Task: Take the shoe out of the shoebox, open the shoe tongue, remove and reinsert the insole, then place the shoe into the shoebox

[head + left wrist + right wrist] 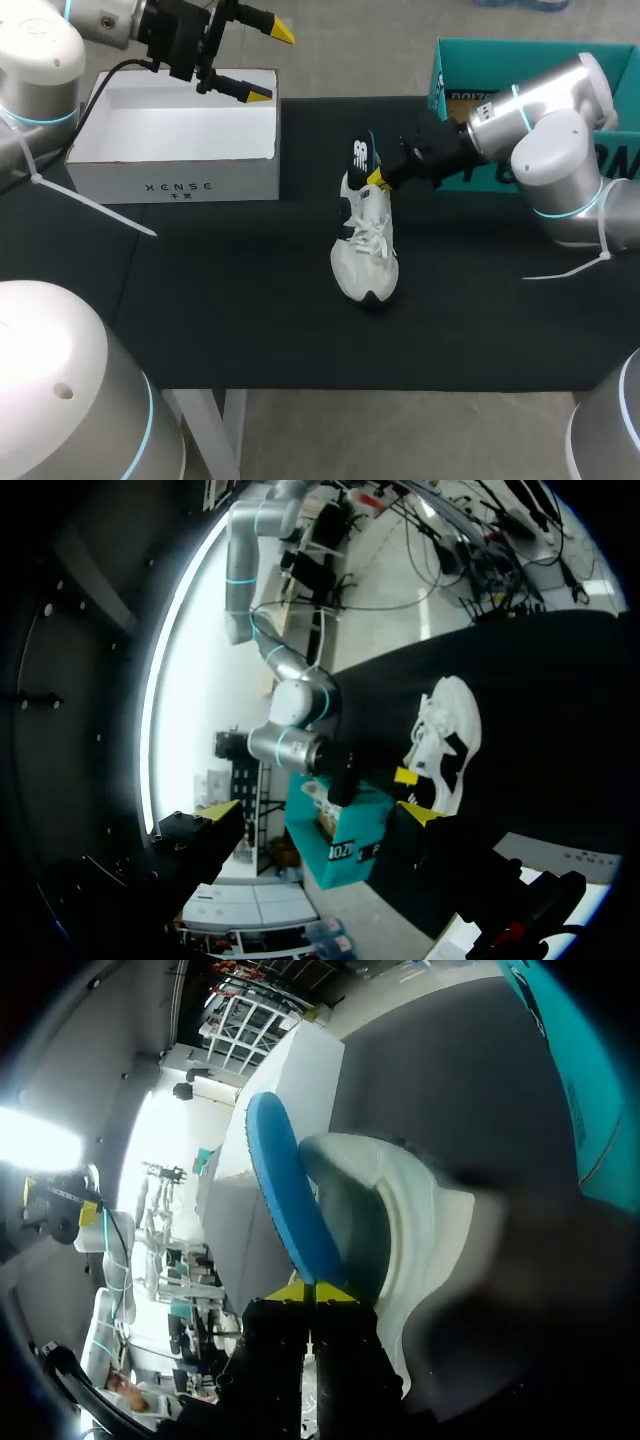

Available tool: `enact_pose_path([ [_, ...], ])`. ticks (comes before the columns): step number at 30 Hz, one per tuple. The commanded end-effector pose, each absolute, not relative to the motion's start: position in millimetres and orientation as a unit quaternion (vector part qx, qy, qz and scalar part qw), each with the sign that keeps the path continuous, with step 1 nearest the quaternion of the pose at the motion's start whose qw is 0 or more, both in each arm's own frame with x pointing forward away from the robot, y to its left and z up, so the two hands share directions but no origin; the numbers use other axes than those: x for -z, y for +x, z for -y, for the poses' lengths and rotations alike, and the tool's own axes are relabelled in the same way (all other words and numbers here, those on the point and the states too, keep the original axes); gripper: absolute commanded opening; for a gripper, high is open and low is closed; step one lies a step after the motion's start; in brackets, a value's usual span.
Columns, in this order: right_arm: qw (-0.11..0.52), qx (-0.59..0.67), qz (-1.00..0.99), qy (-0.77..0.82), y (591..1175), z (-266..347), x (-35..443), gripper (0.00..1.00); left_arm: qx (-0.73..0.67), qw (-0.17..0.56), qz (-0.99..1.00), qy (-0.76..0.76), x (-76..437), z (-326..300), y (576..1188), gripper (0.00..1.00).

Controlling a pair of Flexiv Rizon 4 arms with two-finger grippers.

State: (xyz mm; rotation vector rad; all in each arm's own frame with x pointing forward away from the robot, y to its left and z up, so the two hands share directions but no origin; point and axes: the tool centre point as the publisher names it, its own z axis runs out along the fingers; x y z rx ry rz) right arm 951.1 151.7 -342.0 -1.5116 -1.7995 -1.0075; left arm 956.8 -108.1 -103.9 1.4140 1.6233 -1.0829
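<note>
- lying near the middle of the black table cover (250, 300), the shoe (366, 245) sits on its sole. its long axis runs near-to-far, toe toward the near edge and heel toward the far side.
- shoe upper is white with dark patches on the side; white laces criss-cross the top; a dark edge shows at the toe.
- insole (285, 1195): thin, blue, smooth, with a rounded end. it stands up steeply out of the heel opening, beside the pale padded inner wall of the shoe.
- right gripper (315, 1290) is clenched on the insole, one yellow tip pressed to each face, right at the heel collar.
- left gripper (270, 62) is released, fingers spread wide with nothing between them. it hangs over the far right corner of the shoebox (175, 150).
- shoebox: white cardboard, rectangular, lidless, standing left of the shoe and apart from it.
- teal box (450, 70) sits at the far right, behind the right arm (560, 130).
</note>
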Motion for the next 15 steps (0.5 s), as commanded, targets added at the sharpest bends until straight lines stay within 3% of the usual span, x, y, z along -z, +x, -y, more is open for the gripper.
enact_pose_path([
  [1, 0.285, 0.383, 0.667, -0.572, 937.6, -154.5, 346.4, 0.0, 0.419, 0.356, -0.629, 0.549, 103.2, 107.7, 957.3, 1.0],
  [5, 0.286, 0.383, 0.666, -0.573, 935.8, -158.5, 345.6, 0.0, 0.419, 0.356, -0.629, 0.549, 103.2, 107.7, 957.3, 1.0],
  [7, 0.283, 0.384, 0.666, -0.573, 938.6, -157.2, 342.9, 0.14, 0.419, 0.356, -0.629, 0.549, 103.2, 107.7, 957.3, 1.0],
  [15, 0.27, 0.38, 0.683, -0.562, 960.7, -143.5, 336.7, 0.25, 0.419, 0.356, -0.629, 0.549, 103.2, 107.7, 957.3, 1.0],
])
